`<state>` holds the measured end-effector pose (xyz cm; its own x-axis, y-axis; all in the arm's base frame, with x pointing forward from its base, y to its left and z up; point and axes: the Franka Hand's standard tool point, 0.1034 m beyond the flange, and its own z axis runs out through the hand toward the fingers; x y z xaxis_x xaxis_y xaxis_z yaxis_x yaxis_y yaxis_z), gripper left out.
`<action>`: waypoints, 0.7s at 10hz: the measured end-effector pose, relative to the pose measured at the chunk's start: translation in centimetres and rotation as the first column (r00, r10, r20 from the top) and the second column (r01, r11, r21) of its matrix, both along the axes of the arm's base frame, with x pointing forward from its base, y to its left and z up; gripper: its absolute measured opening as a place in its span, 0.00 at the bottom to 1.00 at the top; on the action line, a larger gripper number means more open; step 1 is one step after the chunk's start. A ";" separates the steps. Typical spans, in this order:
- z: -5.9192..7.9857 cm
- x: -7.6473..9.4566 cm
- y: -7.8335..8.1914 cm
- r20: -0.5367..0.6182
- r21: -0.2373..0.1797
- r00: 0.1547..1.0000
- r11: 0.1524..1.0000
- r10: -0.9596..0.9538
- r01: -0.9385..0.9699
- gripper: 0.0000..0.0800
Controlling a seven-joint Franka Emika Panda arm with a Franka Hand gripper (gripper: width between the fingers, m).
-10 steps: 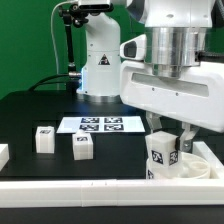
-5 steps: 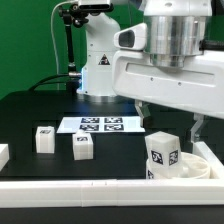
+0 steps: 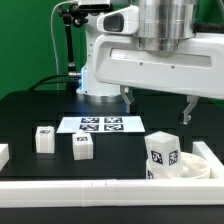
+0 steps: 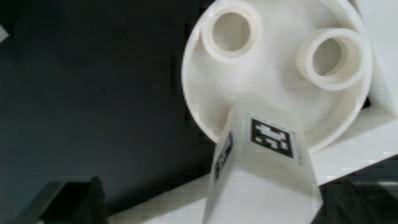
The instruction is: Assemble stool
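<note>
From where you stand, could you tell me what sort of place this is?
Likely a robotics lab bench: a marker board, tagged stool legs on a black table, and a robot arm overhead.

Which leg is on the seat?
The upright leg at the exterior view's right, standing on the seat below the open end effector; the other legs sit loose on the black table.

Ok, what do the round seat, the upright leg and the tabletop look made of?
Seat: apparently white plastic, smooth and matte, with moulded round sockets. Leg: seemingly the same white plastic, carrying a black-and-white tag, probably a sticker. Tabletop: black and dull, without glare; cloth or matte board, cannot tell.
</note>
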<state>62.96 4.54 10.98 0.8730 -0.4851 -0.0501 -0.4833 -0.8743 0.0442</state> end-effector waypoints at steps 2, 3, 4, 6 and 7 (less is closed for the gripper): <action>-0.1 -0.1 -0.2 -0.004 -0.001 0.999 0.999 0.051 -0.051 0.81; -0.2 -0.5 -0.9 -0.017 0.006 0.986 0.986 0.168 -0.168 0.81; -0.2 -0.9 -2.6 -0.018 0.016 0.958 0.958 0.286 -0.286 0.81; 0.3 -2.4 -6.6 -0.026 0.046 0.873 0.873 0.487 -0.486 0.81; 0.5 -2.9 -9.1 -0.025 0.056 0.848 0.847 0.530 -0.528 0.81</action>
<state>60.03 -4.60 11.46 0.9937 0.0531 -0.0991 0.0541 -0.9985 0.0075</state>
